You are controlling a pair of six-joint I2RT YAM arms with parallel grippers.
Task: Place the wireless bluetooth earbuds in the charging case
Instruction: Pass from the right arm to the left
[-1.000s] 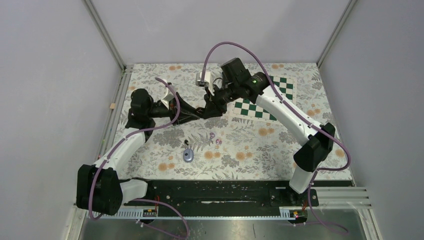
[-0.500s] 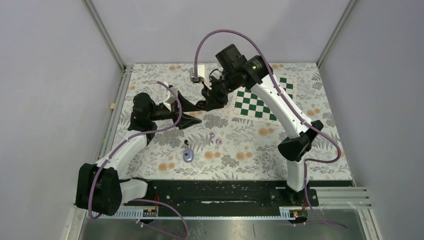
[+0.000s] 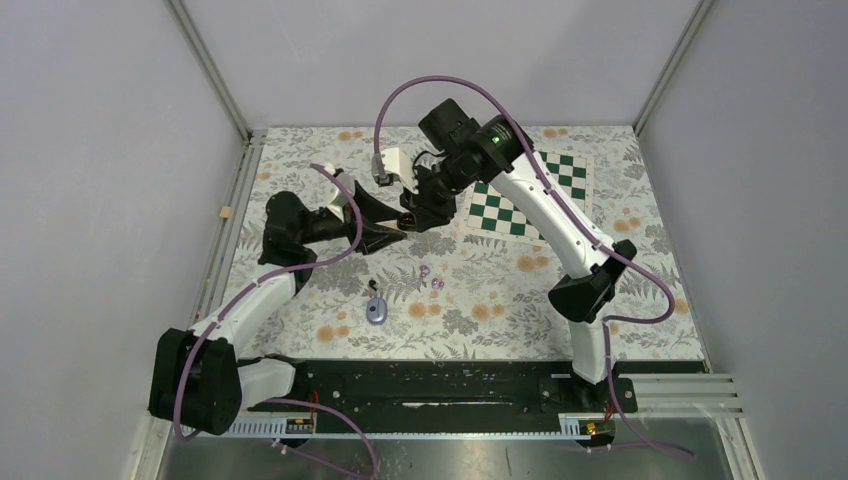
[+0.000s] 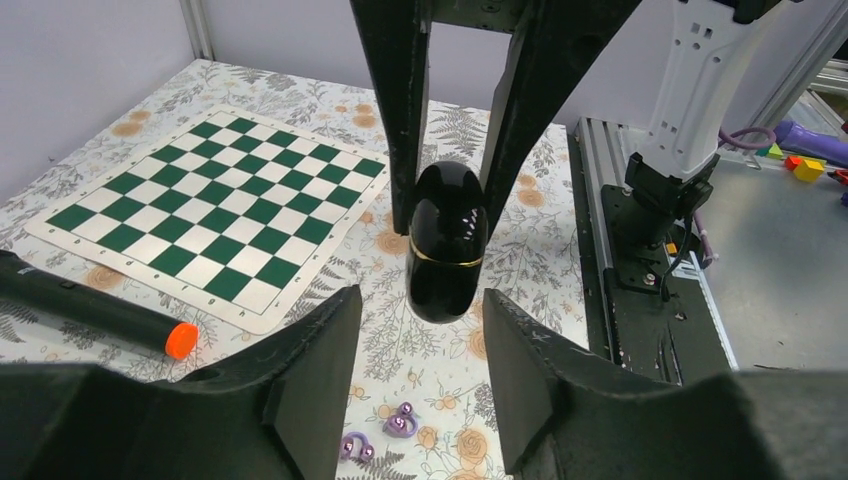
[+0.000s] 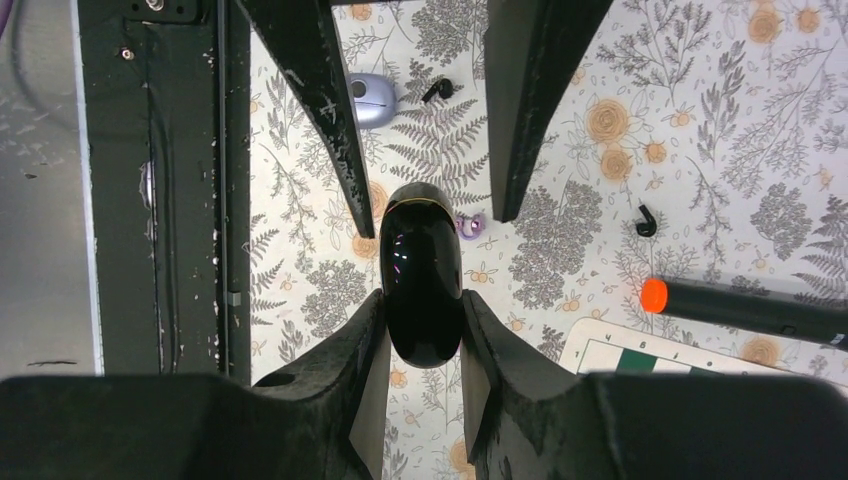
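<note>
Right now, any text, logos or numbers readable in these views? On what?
No readable text in any view.
black charging case: glossy, reflections only, no print visible.
lilac case: too small to make out any mark.
microphone: no legible label.
chessboard: plain green and white squares, no letters or numbers.

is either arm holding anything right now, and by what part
The right gripper is shut on the black charging case, pinching its long sides near one end. The left gripper is open around the other end, holding nothing.
</note>
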